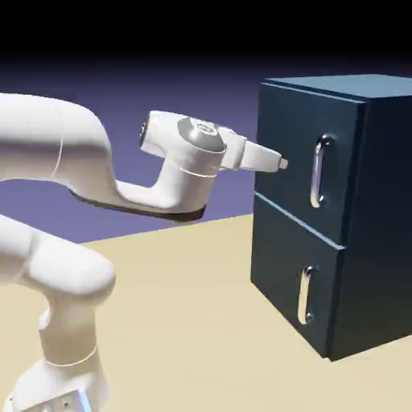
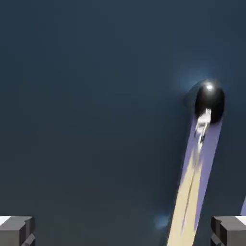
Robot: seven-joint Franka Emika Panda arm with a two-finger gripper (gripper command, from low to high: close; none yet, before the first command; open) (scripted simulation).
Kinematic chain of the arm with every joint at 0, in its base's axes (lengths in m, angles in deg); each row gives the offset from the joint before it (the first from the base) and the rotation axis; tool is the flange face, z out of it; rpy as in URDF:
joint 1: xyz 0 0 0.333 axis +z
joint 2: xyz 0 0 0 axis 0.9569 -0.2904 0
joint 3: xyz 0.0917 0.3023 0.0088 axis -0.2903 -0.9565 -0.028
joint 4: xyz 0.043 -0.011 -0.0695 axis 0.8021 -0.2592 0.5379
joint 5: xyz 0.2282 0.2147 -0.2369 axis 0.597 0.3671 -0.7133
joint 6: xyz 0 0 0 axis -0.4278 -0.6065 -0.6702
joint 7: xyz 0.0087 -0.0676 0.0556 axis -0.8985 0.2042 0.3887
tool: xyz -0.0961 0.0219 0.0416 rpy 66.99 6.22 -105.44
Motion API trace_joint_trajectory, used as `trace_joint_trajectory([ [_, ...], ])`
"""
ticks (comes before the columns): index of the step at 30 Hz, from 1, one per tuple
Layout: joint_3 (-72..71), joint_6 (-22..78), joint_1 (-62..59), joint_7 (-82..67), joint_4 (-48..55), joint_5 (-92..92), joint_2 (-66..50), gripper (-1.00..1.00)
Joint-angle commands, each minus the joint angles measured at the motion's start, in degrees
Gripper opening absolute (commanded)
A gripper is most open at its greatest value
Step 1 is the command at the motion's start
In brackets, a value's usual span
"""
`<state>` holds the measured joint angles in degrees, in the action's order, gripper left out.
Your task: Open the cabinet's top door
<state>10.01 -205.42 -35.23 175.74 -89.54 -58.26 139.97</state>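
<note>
Two dark-blue doors were stacked on the front of the cabinet (image 1: 385, 217), which stood upright on the tabletop (image 1: 185, 302) at the exterior view's right. The top door (image 1: 283, 129), the larger of the pair, sat flush with the cabinet front, closed, above the lower door (image 1: 278, 253). Its upright silver handle (image 1: 317, 170) was mounted toward the side of the panel nearer the exterior view's right, and the lower door carried a similar handle (image 1: 304, 296) of its own. The white arm (image 1: 48, 137) reached across from the exterior view's left, with its end effector (image 1: 282, 164) pointed at the top door, just beside the upper handle and toward the exterior view's left of it. The end effector was spread wide, its two grey fingertips (image 2: 228, 231) well apart at the bottom edge of the hand view, with nothing gripped. Dark-blue door surface filled most of that view, and the upper handle ran down it at a slant on the right, its rounded dark end uppermost. Lower down, the shiny bar mirrored tan and violet, and it met the picture's bottom edge between the fingertips, nearer the right-hand one. Whether either fingertip touched the door could not be told from these two views.
</note>
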Motion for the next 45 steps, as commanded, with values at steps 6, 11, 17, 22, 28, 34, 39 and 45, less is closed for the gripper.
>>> trace_joint_trajectory([
  [6,5.5,1.4,4.8,10.8,1.5,-15.0,2.5,1.0],
  [11,10.1,2.6,8.9,19.8,2.8,-27.4,4.5,1.0],
  [17,15.7,4.0,13.7,30.6,4.3,-42.4,7.0,1.0],
  [22,19.4,5.1,18.0,35.8,6.6,-49.6,7.3,1.0],
  [28,24.1,6.5,26.1,36.7,12.6,-50.9,4.3,-1.0],
  [34,13.3,14.3,13.7,38.0,2.5,-43.3,2.0,-1.0],
  [39,3.0,19.4,4.1,38.7,-4.3,-35.8,1.3,-1.0],
  [45,-9.4,22.6,-6.1,40.4,-9.6,-27.1,0.9,-1.0],
])
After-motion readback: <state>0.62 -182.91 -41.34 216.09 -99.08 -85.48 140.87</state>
